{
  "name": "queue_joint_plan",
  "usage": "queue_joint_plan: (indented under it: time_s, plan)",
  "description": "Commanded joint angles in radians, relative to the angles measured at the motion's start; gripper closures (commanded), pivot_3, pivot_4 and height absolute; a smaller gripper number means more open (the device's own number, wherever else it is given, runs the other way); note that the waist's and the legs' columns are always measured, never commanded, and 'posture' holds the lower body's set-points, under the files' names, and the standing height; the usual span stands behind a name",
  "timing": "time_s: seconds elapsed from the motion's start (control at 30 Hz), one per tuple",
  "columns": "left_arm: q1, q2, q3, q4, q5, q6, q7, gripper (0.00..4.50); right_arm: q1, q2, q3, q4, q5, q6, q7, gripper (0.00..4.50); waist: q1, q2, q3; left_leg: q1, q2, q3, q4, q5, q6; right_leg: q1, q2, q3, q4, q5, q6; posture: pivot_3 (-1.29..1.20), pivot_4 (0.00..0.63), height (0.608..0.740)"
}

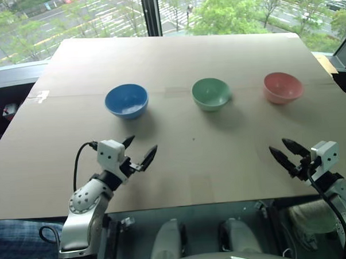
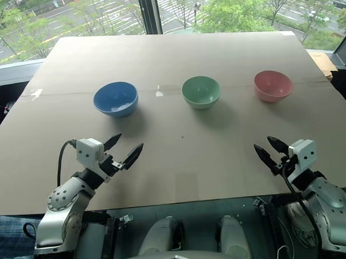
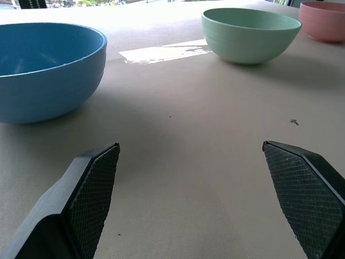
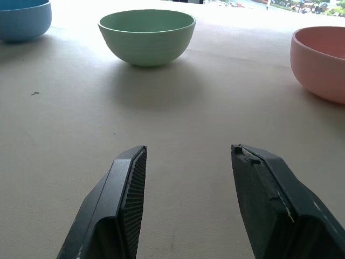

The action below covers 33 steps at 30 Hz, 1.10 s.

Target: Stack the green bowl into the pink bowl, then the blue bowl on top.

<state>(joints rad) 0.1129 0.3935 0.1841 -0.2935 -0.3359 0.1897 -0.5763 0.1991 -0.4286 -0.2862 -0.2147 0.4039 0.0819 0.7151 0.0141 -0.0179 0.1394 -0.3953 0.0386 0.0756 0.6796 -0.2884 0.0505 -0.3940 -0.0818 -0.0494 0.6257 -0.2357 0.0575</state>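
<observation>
Along the far half of the table (image 1: 180, 163), three separate bowls; both hands near its front edge, fingers apart.

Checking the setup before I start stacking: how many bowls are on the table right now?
3, in one row across the table: the blue bowl on the left, the green bowl in the middle, the pink bowl on the right. All stand apart and upright; none looks hidden.

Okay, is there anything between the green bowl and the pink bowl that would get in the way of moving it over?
Nothing visible. The green bowl and the pink bowl stand apart in one row, with bare cardboard between them. The blue bowl is on the green bowl's other side, out of the path.
</observation>
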Motion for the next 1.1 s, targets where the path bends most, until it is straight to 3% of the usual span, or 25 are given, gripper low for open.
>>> queue_joint_plan:
  time_s: [0.03,0.43,0.8,0.83,0.97,1.1]
  plan:
    - [0.0,0.001,-0.012,-0.036,-0.001,-0.041,-0.013,0.0,-0.007,-0.013,-0.017,0.003,0.002,-0.035,0.003,1.9,0.0,0.0,0.0,0.0,0.0,0.0,0.0,0.0,0.0,0.0,0.0,0.0,0.0,0.0,0.0,0.0,0.15,0.74]
    - [-0.017,-0.007,-0.034,-0.029,-0.023,-0.042,-0.027,0.0,-0.039,-0.034,-0.013,0.022,-0.03,-0.042,-0.024,1.9,0.0,0.0,0.0,0.0,0.0,0.0,0.0,0.0,0.0,0.0,0.0,0.0,0.0,0.0,0.0,0.0,0.15,0.74]
    - [-0.052,-0.027,-0.073,-0.081,-0.137,0.082,-0.035,0.0,-0.348,-0.271,0.068,0.127,-0.196,0.163,-0.07,1.9,0.0,0.0,0.0,0.0,0.0,0.002,0.001,0.0,0.0,0.0,0.001,0.002,0.0,0.0,0.0,0.0,0.15,0.74]
    - [-0.054,-0.027,-0.077,-0.09,-0.143,0.092,-0.032,0.0,-0.387,-0.291,0.084,0.162,-0.211,0.162,-0.059,1.39,-0.001,0.0,0.0,0.0,0.0,0.002,0.001,0.0,0.001,0.0,0.001,0.002,0.0,0.0,0.0,0.0,0.15,0.74]
    - [-0.062,-0.033,-0.084,-0.12,-0.167,0.128,-0.016,0.0,-0.534,-0.35,0.155,0.318,-0.294,0.075,-0.023,0.09,0.001,0.0,0.0,0.0,-0.001,0.003,0.001,-0.001,0.001,0.0,0.001,0.003,0.0,0.0,0.0,0.0,0.15,0.74]
    - [-0.065,-0.043,-0.089,-0.147,-0.209,0.165,-0.014,0.0,-0.713,-0.367,0.242,0.499,-0.376,-0.011,0.02,0.09,-0.003,0.001,0.0,0.0,-0.001,0.004,0.001,-0.001,0.001,-0.001,0.001,0.003,-0.001,0.0,0.0,0.0,0.15,0.74]
